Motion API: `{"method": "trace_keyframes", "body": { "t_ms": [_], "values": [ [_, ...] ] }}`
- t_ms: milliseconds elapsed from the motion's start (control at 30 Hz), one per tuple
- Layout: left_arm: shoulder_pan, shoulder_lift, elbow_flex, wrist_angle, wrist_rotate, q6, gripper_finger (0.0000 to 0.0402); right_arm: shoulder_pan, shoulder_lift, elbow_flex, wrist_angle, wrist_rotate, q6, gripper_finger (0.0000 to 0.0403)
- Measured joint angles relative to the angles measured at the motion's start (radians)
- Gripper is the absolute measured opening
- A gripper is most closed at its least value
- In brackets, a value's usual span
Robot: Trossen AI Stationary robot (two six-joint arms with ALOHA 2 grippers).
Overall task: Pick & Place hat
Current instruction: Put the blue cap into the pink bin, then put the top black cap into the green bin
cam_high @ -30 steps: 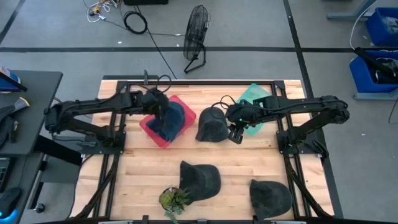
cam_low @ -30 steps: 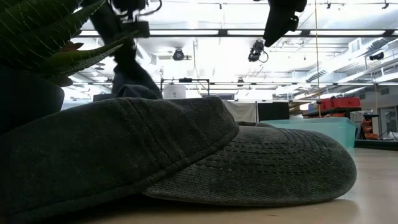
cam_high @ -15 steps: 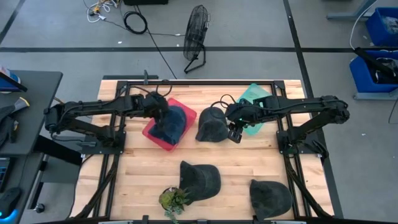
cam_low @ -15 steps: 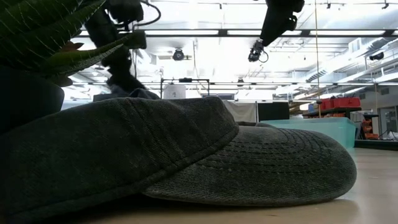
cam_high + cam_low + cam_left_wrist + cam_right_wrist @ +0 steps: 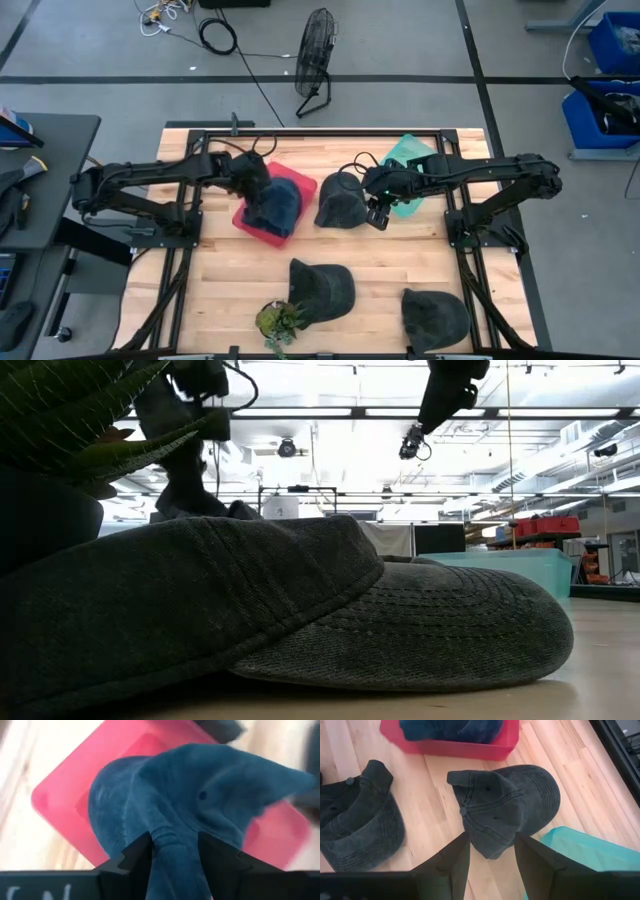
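Observation:
A blue hat [image 5: 276, 205] lies in the red bin [image 5: 247, 217] at the table's far left, its crown up [image 5: 200, 795]. My left gripper [image 5: 174, 851] stands open just above it, a ridge of the blue cloth rising between its fingers. A dark grey hat [image 5: 338, 200] rests on the wood beside the bin, brim toward the table's far edge. My right gripper [image 5: 492, 840] hovers open above that hat's right side [image 5: 505, 805], holding nothing. My left gripper points down at the blue hat, and a raised fold of the crown [image 5: 172, 847] stands between its open fingers. I cannot tell whether the fingers touch the cloth. The hat lies on the red bin's floor and walls.
Two more dark hats lie nearer the front edge, one in the middle [image 5: 320, 288] and one at the right [image 5: 435, 318]. A small potted plant [image 5: 280, 320] stands at the front edge. The black frame rails [image 5: 180, 250] run along both sides.
The blue hat has come down into the red bin and now spreads wider over it. My left gripper has gone down a little with it, toward the near edge. My right gripper has kept still.

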Motion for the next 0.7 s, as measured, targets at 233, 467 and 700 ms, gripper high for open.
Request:
{"method": "trace_keyframes", "body": {
  "t_ms": [233,467,700],
  "values": [
    [-0.026,-0.004,0.138,-0.071,0.004,-0.003,0.0169,0.000,0.000,0.000,0.008,0.000,-0.007,0.0158],
    [-0.030,-0.005,0.196,-0.096,-0.005,-0.012,0.0160,0.000,0.000,0.000,0.011,0.000,-0.018,0.0158],
    [-0.073,0.008,0.058,0.067,-0.003,0.007,0.0148,0.000,0.001,-0.077,0.100,-0.001,-0.051,0.0158]
  ]
}}
